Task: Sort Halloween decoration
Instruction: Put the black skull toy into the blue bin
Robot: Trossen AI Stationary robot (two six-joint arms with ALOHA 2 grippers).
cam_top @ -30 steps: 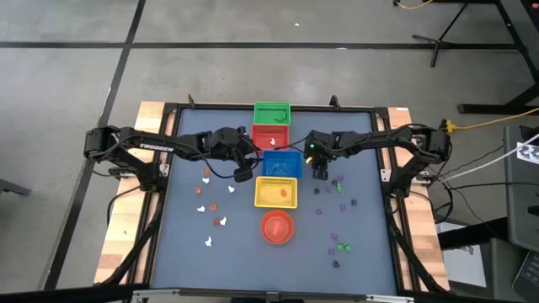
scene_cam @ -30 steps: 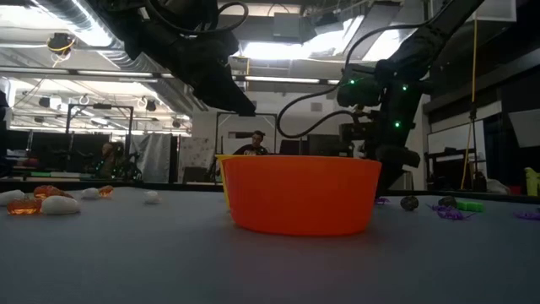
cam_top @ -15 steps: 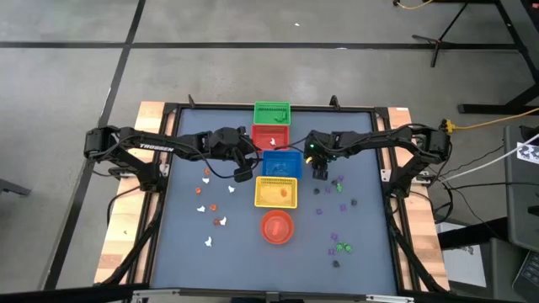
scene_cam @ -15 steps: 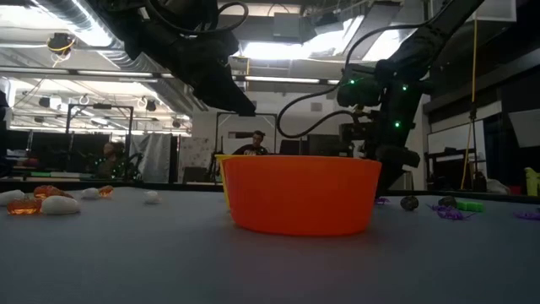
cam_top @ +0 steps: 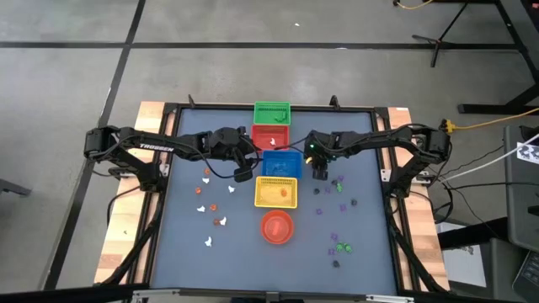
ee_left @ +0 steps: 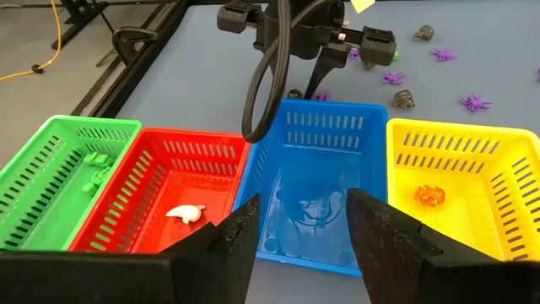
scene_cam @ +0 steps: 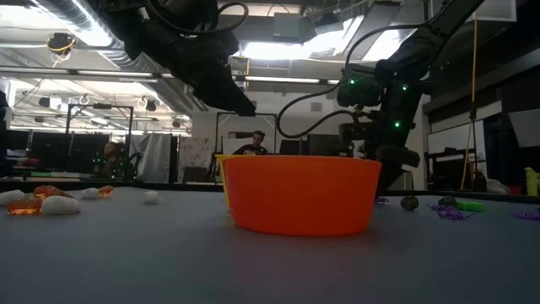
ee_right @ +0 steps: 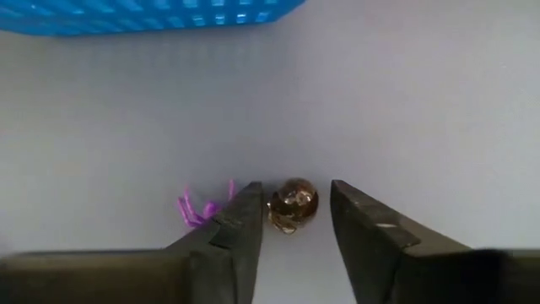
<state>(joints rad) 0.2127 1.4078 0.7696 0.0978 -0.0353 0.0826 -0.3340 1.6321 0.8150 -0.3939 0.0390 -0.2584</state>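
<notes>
Overhead, 4 square plastic baskets sit in a row mid-table, with tiny trinkets scattered on the grey table [cam_top: 185, 244]. The right gripper [ee_right: 294, 221] is lowered just beside the blue plastic basket [ee_left: 312, 181], its jaws apart around a small dark round trinket [ee_right: 292, 203] resting on the table, a purple spider trinket [ee_right: 196, 208] just outside 1 finger. The left gripper [ee_left: 295, 232] hangs over the blue basket, jaws apart, holding nothing.
</notes>
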